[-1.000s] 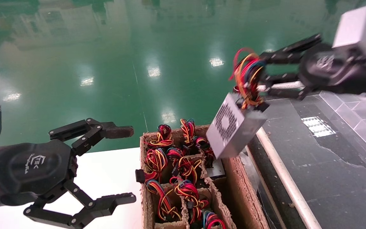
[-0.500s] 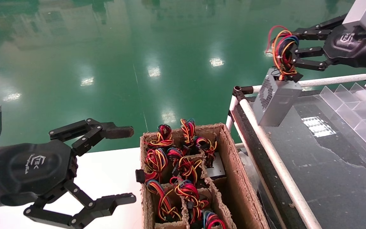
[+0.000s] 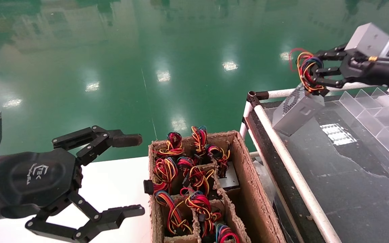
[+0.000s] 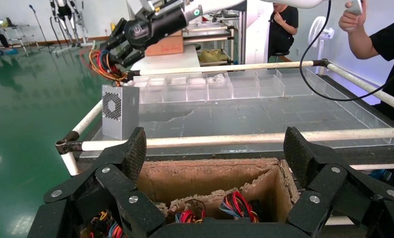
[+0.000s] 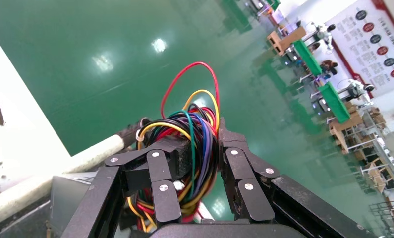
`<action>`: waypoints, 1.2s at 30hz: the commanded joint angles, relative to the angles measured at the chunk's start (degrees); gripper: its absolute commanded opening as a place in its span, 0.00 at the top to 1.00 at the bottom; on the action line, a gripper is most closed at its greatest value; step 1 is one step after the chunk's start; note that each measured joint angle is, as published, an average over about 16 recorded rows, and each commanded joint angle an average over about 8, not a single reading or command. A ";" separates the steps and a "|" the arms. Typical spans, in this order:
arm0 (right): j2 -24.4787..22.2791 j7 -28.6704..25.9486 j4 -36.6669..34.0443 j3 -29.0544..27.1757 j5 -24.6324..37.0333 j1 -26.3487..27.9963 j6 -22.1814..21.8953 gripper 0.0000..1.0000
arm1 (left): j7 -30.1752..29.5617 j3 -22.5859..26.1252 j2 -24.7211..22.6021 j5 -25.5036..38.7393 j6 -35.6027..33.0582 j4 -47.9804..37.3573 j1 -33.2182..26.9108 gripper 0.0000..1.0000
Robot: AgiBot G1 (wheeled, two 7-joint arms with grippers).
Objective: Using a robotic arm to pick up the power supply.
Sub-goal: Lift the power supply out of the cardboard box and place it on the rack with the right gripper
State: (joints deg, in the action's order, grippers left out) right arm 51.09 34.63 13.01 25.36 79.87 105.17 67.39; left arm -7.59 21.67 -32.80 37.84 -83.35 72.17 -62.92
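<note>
Now the right gripper (image 3: 316, 72) is clamped on the wire bundle (image 3: 305, 69) of the power supply (image 3: 295, 111), fingers (image 5: 167, 171) pinched tight around the red, yellow, blue and black loops; the right wrist view shows the strands squeezed between both pads. The silver-grey box hangs tilted beneath that bundle, vent grille facing outward, right at the corner of the dark tray table (image 3: 343, 175). In the head view one low edge looks down on the dark surface, just inside the white rail (image 3: 282, 148); the left wrist view shows the box standing on that surface behind the rail, grille side toward the camera. Whether its full weight sits on the table, I cannot tell.

Beside the tray table, on the rail's outer side, sits the cardboard divider box (image 3: 248, 192), its compartments packed with more coloured wire loops (image 3: 194, 175) and a bit of silver metal peeking through. The held power supply is well apart from that box, up past the table's corner post (image 3: 252, 95). Clear plastic bins (image 3: 380, 111) line the table's far side, just beyond the gripper.

The left gripper (image 3: 132, 175) hovers on the other side of the cardboard box from the table, over a white surface (image 3: 113, 189), jaws spread wide and holding nothing.
</note>
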 commanded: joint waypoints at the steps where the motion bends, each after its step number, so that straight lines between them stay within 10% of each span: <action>1: 0.80 1.30 -2.02 0.24 0.40 0.41 -0.46 1.00 | 0.00 0.00 0.00 0.00 0.00 0.00 0.00 0.00; 36: 6.26 7.26 -12.73 -0.11 0.48 2.93 -16.71 1.00 | 0.01 0.01 0.00 -0.01 0.00 0.00 0.00 0.00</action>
State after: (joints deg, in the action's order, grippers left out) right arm 57.51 41.81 0.37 25.24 80.33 108.17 50.85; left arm -7.58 21.68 -32.79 37.83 -83.35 72.17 -62.92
